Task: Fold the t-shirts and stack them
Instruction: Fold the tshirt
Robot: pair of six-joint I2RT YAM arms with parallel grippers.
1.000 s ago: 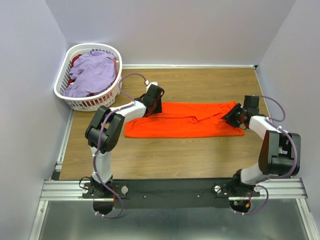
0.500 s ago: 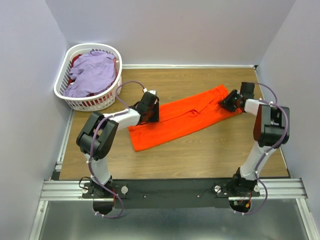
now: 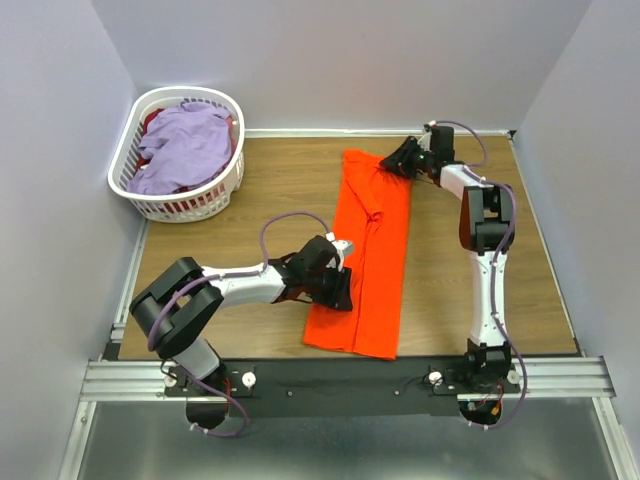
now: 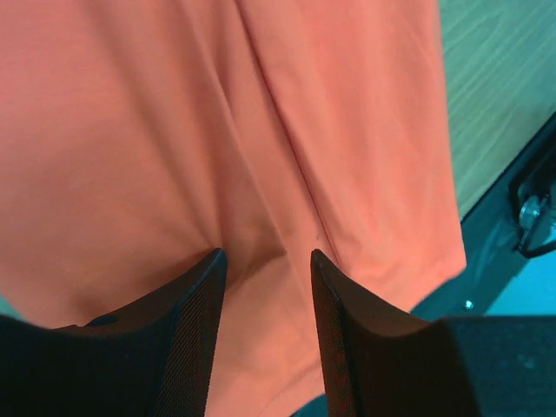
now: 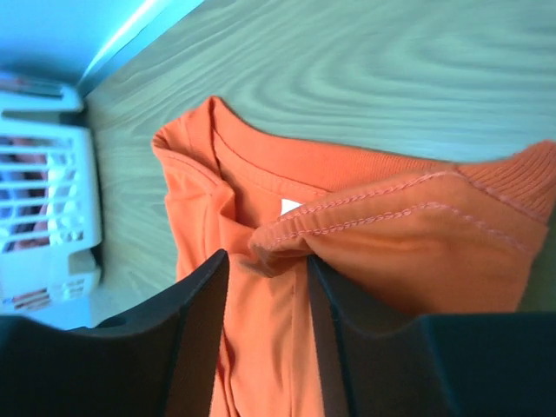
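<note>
The orange t-shirt (image 3: 370, 250) lies as a long narrow strip, running from the back of the table toward the near edge. My left gripper (image 3: 343, 290) sits on its near left part. In the left wrist view its jaws (image 4: 265, 256) stand partly closed, with orange cloth (image 4: 261, 130) filling the gap and a crease running into it. My right gripper (image 3: 393, 163) is at the collar end at the back. A bunched collar fold (image 5: 287, 239) lies between its jaws (image 5: 265, 256) beside the small white neck label (image 5: 291, 206). A lavender t-shirt (image 3: 185, 145) lies in the basket.
The white slotted laundry basket (image 3: 150, 205) stands at the back left corner, also in the right wrist view (image 5: 43, 226). Red cloth shows under the lavender tee. The black rail (image 3: 330, 385) runs along the near edge just past the shirt's hem.
The orange shirt has swung from lying crosswise to lying lengthwise. My left gripper moved toward the near edge and my right gripper toward the back, each with its end of the shirt.
</note>
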